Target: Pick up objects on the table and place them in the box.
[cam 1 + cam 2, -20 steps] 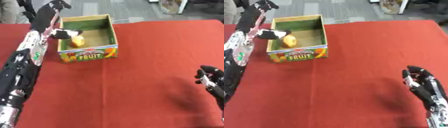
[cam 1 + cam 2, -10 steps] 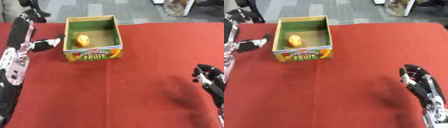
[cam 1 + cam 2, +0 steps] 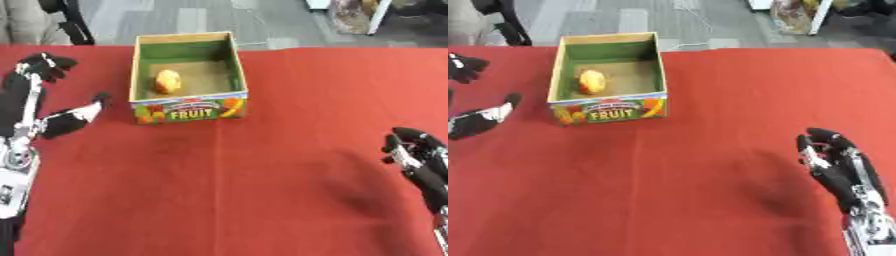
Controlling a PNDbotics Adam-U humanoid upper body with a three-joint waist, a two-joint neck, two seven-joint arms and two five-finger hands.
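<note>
left robot hand (image 3: 54,107): sitting out at the left edge, spread wide, thumb and fingers relaxed; not grasping anything; the thumb is pointing toward the box, close to its near-left corner but not touching it

right robot hand (image 3: 837,167): hanging out near the lower right corner, fingers up and only loosely bent; released, nothing in it; well away from everything else

box (image 3: 185,110): cardboard, green inside, fruit print and the word FRUIT showing on the front wall; standing upright on the worktop just to the right of the left robot hand, and far up and to the left of the right robot hand; top is open

yellow object (image 3: 167,81): roundish, yellow-orange, looks like a piece of fruit but can't say which; lying on the box floor, toward the left wall; so it's sitting past the left robot hand's thumb, on the other side of the box wall

worktop (image 3: 262,190): covered in red cloth; the stretch between the box and the right robot hand is showing just cloth, with a soft shadow left of the right robot hand
</note>
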